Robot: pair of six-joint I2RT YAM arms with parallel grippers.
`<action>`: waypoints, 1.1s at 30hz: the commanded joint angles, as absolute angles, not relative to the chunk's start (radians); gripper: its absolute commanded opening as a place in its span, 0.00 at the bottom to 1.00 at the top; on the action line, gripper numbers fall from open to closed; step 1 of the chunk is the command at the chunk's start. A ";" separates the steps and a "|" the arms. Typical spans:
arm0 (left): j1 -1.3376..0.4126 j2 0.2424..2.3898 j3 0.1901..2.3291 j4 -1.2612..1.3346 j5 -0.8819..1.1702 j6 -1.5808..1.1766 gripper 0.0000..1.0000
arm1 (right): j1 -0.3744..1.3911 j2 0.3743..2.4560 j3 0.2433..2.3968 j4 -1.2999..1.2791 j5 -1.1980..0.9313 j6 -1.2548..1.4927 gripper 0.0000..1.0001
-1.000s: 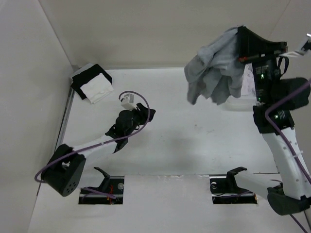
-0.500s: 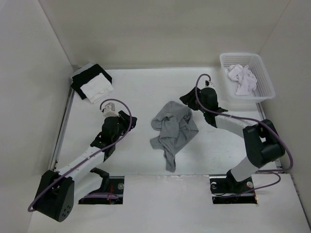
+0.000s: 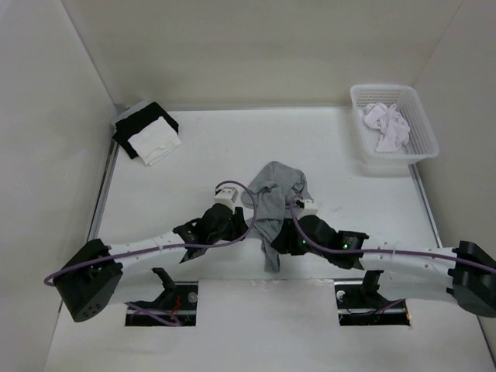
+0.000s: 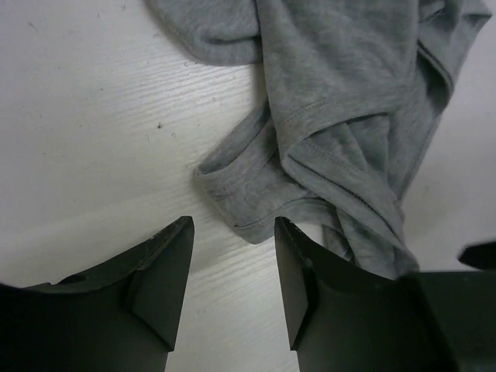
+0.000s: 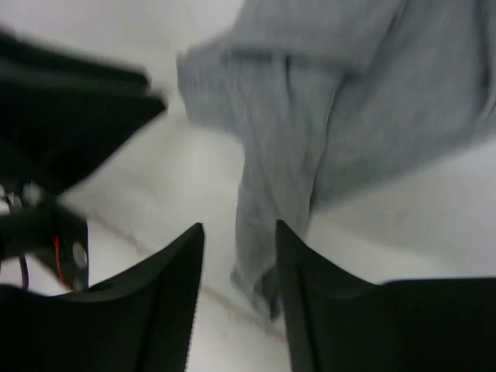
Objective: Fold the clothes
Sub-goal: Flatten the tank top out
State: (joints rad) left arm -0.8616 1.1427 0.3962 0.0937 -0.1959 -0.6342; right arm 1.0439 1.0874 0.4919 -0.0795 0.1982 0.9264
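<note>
Left wrist view showed your left gripper released, its two dark fingers spread over the white table with nothing between them. A folded edge of the grey shirt lay just beyond the fingertips, apart from them. Your right gripper also stood with its fingers spread. A narrow hanging strip of the shirt ran into the gap between them, and as far as that blurred picture lets you judge, neither finger pressed on it.

From above, your two grippers sat low on either side of the shirt's near end, the left one at its left edge and the right one at its right. The shirt lay crumpled in a heap near the middle of the table, a thin tail trailing toward the near edge. A white basket holding a small white garment stood at the far right corner. A black-and-white stack of cloth lay at the far left corner.
</note>
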 commanded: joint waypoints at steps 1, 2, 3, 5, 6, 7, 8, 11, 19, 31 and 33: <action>-0.872 1.219 0.442 0.113 -0.189 -0.610 0.47 | 1.152 0.985 0.480 -0.274 0.305 1.066 0.55; -0.872 1.236 0.443 0.123 -0.177 -0.615 0.48 | 1.176 0.977 0.471 -0.275 0.292 1.087 0.57; -0.875 1.249 0.439 0.141 -0.173 -0.620 0.48 | 1.183 0.982 0.466 -0.265 0.282 1.094 0.58; -0.867 1.272 0.428 0.184 -0.164 -0.638 0.48 | 1.188 1.018 0.460 -0.255 0.256 1.100 0.59; -0.864 1.282 0.428 0.195 -0.161 -0.650 0.48 | 1.190 1.040 0.462 -0.252 0.249 1.103 0.59; -0.860 1.292 0.431 0.202 -0.158 -0.650 0.48 | 1.200 1.072 0.465 -0.242 0.242 1.107 0.59; -0.858 1.298 0.434 0.206 -0.158 -0.649 0.48 | 1.208 1.095 0.468 -0.226 0.239 1.111 0.59; -0.855 1.315 0.434 0.235 -0.153 -0.647 0.47 | 1.217 1.184 0.480 -0.163 0.197 1.108 0.57; -0.831 1.248 0.449 0.247 -0.084 -0.672 0.05 | 1.242 1.212 0.554 -0.118 0.273 1.072 0.01; -0.751 0.648 0.968 -0.152 -0.359 -0.565 0.03 | 1.341 0.699 1.203 -0.416 0.825 0.495 0.00; -0.766 0.623 1.066 -0.170 -0.423 -0.519 0.03 | 1.354 0.718 1.319 -0.364 0.825 0.393 0.00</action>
